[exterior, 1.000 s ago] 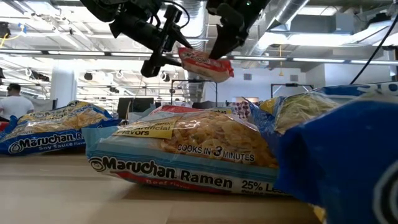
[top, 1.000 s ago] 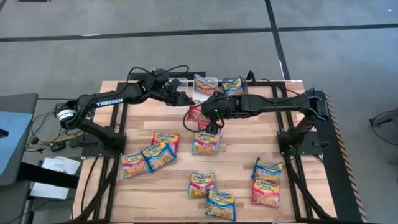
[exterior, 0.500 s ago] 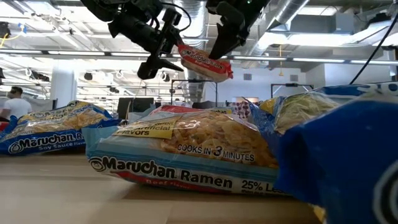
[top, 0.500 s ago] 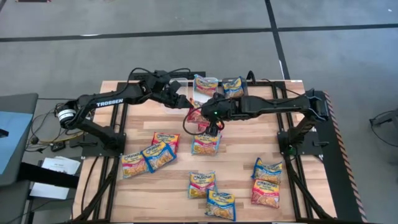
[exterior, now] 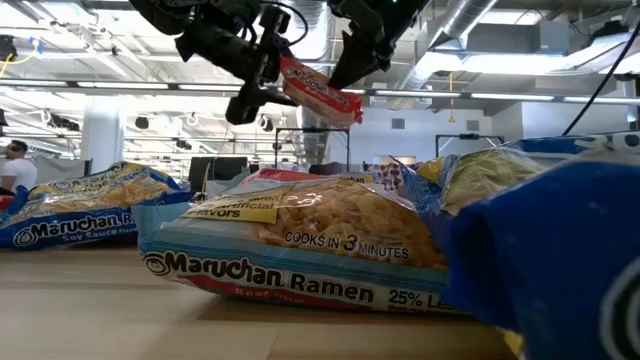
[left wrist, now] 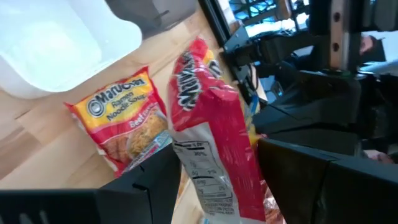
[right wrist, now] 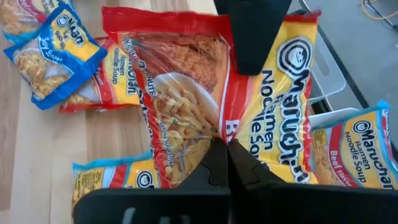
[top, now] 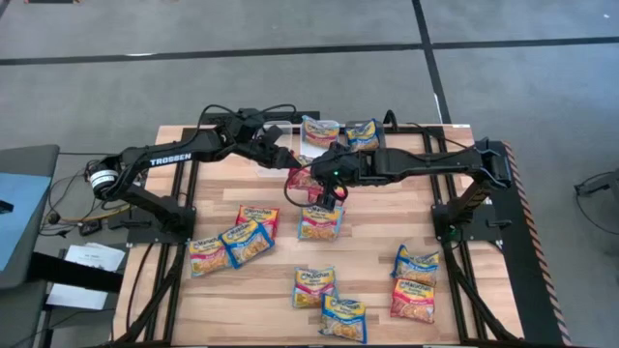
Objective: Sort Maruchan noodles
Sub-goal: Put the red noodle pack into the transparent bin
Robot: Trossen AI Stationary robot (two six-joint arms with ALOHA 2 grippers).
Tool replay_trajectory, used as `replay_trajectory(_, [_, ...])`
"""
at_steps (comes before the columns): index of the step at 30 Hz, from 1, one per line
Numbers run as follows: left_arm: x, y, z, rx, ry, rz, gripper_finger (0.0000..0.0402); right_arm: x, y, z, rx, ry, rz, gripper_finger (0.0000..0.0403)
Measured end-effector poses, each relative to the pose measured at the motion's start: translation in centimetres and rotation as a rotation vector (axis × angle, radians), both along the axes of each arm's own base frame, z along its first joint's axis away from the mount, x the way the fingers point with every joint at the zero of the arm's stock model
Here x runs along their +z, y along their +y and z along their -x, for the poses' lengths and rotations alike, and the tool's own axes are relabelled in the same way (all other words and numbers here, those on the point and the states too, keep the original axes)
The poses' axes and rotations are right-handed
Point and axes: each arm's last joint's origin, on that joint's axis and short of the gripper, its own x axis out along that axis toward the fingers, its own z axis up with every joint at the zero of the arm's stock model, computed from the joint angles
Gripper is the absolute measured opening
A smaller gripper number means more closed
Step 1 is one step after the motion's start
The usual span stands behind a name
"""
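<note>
Right pincer [top: 311, 181] pinches red packet [top: 302, 178] between left pincer's [top: 286, 160] fingers.

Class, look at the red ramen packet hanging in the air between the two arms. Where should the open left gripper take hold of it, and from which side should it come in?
Grip the free end of the red packet, away from the spot the right gripper pinches shut. The left gripper is open around it, so it should probably close straight in from its own side, fingers across the flat faces, since the packet is thin and hangs edge-on between them.
</note>
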Motion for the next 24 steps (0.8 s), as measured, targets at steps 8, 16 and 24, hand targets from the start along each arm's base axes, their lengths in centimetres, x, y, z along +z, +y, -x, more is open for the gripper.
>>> replay_trajectory(8, [0.15, 0.05, -0.08, -0.017, -0.019, -0.061, 0.0159, 0.02, 0.02, -0.03, -0.01, -0.011, -0.021, 0.0002])
replay_trajectory(16, [0.11, 0.12, -0.08, -0.01, -0.013, -0.113, 0.0073, 0.04, 0.02, -0.03, -0.009, -0.012, -0.021, 0.0018])
replay_trajectory(24, [0.11, 0.17, -0.07, -0.011, -0.011, -0.146, 0.0064, -0.03, -0.02, 0.05, -0.014, -0.003, -0.022, 0.0057])
